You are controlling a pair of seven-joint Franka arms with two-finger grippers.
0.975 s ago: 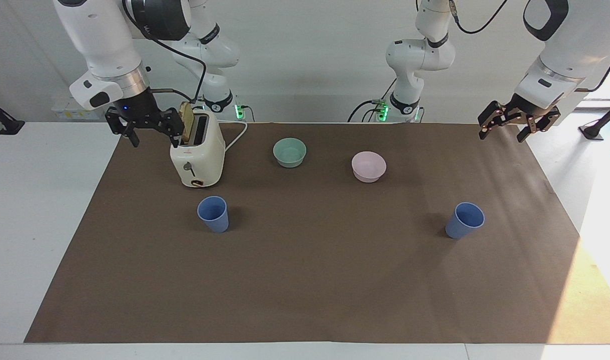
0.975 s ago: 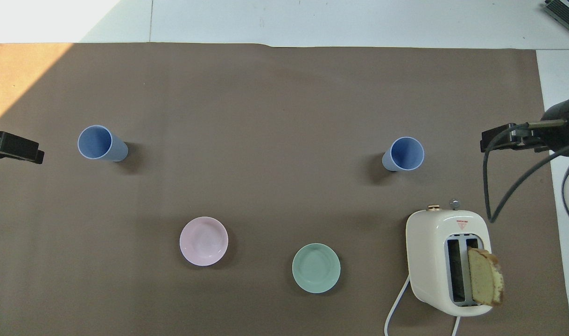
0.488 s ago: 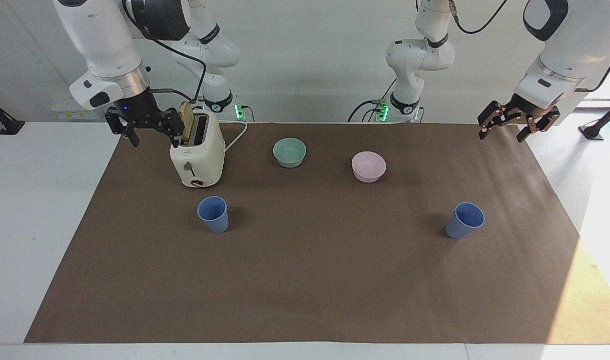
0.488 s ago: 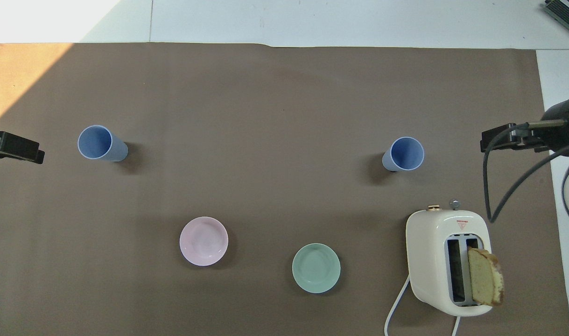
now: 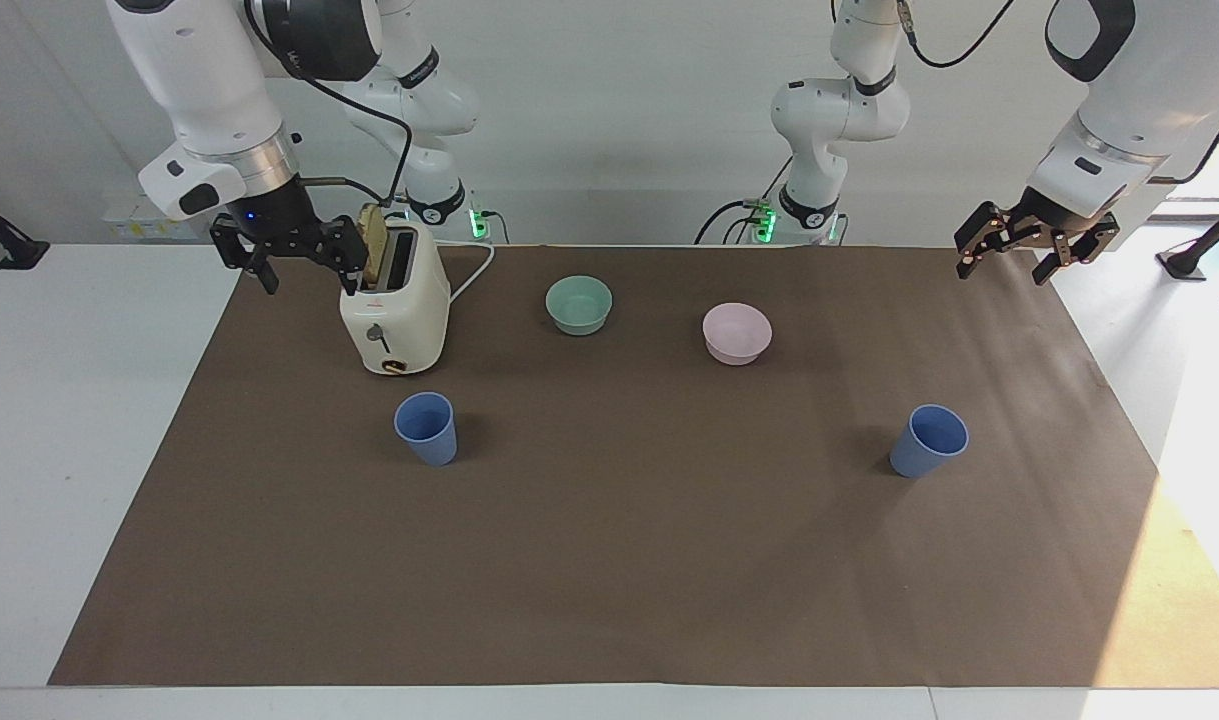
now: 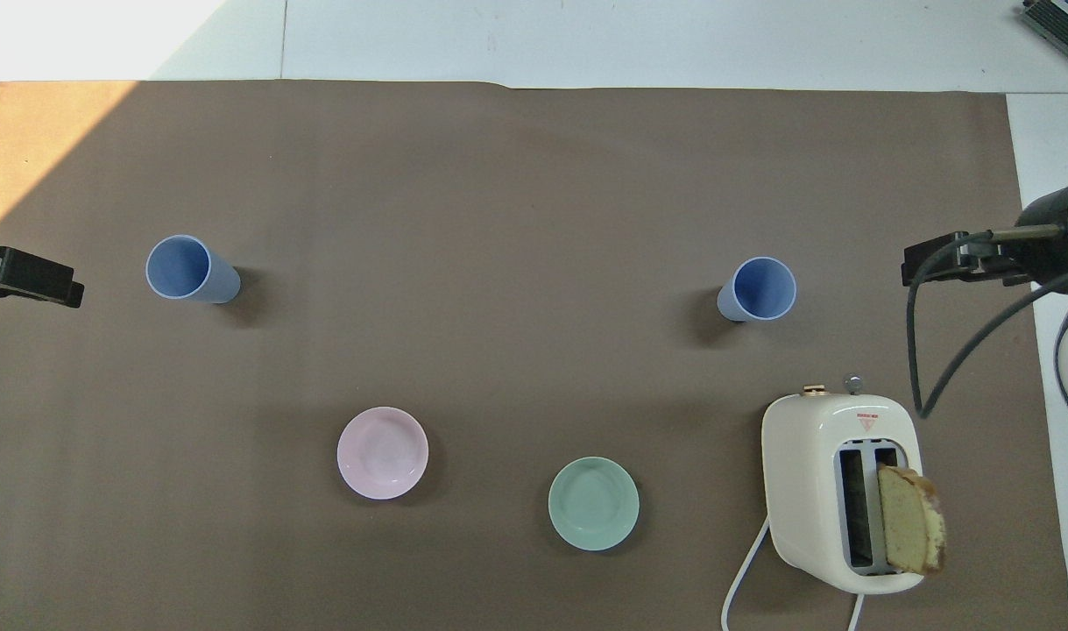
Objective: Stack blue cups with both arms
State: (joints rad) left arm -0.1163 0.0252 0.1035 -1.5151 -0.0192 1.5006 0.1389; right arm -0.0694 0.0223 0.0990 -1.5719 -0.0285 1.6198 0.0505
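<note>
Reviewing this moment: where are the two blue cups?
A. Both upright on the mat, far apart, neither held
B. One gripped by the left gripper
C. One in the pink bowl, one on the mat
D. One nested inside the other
A: one blue cup stands near the toaster, the other cup toward the left arm's end; both grippers are raised away from them.

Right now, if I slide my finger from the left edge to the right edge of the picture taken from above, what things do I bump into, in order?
Left claw → blue cup → pink bowl → green bowl → second blue cup → toaster holding a bread slice → right claw.
</note>
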